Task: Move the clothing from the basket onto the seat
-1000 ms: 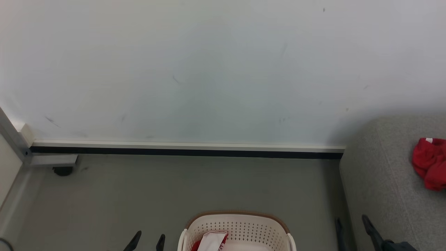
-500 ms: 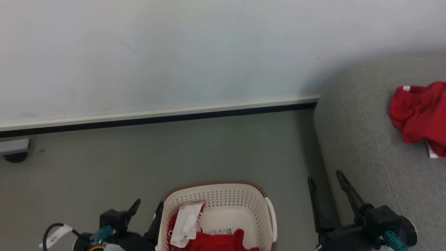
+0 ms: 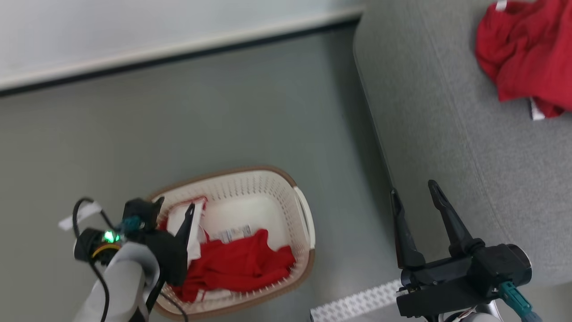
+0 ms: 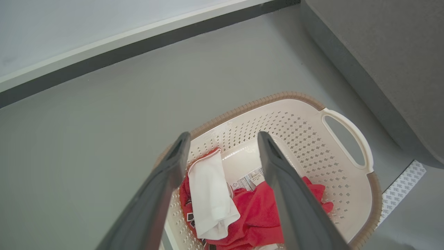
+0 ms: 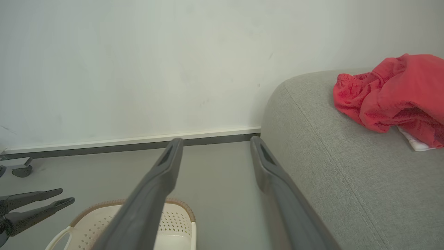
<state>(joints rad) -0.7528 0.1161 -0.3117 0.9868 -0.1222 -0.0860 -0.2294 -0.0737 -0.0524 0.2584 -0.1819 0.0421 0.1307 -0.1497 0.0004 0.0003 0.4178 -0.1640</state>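
The cream basket (image 3: 250, 174) stands on the grey floor, left of the grey sofa (image 3: 447, 134). Inside it lies a crumpled red garment (image 3: 237, 264) with a white panel (image 4: 211, 194) folded on top. My left gripper (image 3: 175, 203) hovers open over the basket's left side, above that white panel, holding nothing; the left wrist view looks between the fingers (image 4: 223, 135) into the basket (image 4: 347, 128). My right gripper (image 3: 413, 188) is open and empty beside the sofa's front edge. Another red garment (image 3: 518, 53) lies bunched on the sofa cushion, and the right wrist view shows this garment (image 5: 392, 93) too.
A white wall with a dark baseboard (image 3: 178, 44) runs behind the basket. A white perforated strip (image 3: 353, 304) lies on the floor between basket and sofa. A small printed label (image 3: 232, 233) sits on the basket's bottom. Bare floor (image 3: 223, 112) stretches between basket and wall.
The head camera has tipped down, so wall has slid up and basket and sofa fill more of the picture. Both grippers show further in; the left now hangs over the basket.
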